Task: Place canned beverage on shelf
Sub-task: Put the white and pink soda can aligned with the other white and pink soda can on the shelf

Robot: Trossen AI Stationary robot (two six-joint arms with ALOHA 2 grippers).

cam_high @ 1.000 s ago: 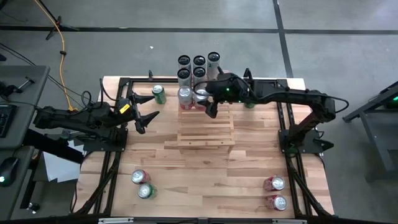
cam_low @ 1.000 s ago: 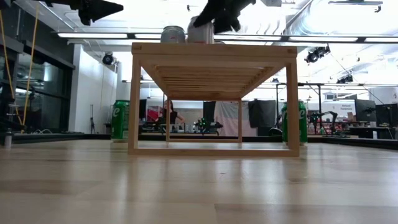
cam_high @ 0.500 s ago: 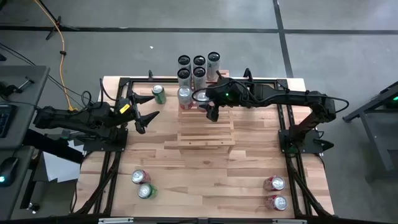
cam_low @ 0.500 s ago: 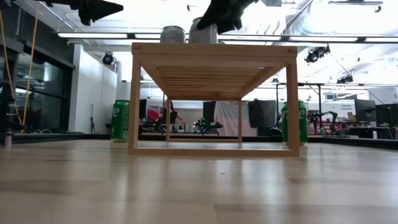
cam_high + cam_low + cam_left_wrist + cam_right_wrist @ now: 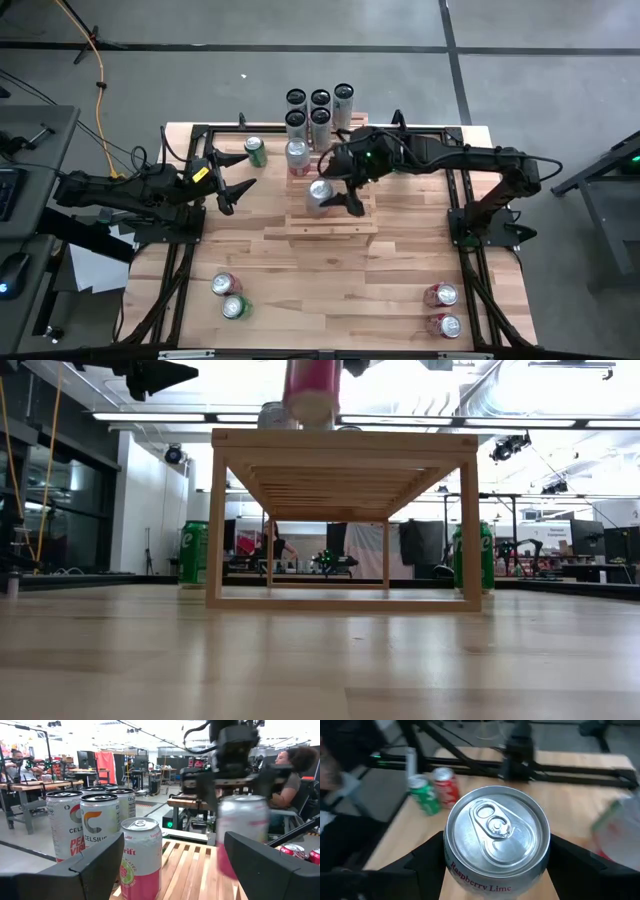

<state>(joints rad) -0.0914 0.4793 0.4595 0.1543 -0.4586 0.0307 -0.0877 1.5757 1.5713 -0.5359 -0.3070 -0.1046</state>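
Pink "Raspberry Lime" can [image 5: 496, 840] pinched in right jaws [image 5: 334, 195] above shelf [image 5: 335, 215], left jaws [image 5: 232, 188] spread.

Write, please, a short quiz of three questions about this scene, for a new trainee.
1. True or false: the right gripper holds a pink can above the shelf.
2. Which gripper is empty and open, away from the shelf? A) left gripper B) right gripper C) both
3. Fill in: on the top step of the shelf stands one ____ can.

Key:
1. True. The right wrist view shows the can's silver top between the fingers.
2. A. It hovers over the table's left side.
3. Pink. The left wrist view shows it upright near the Celsius cans.
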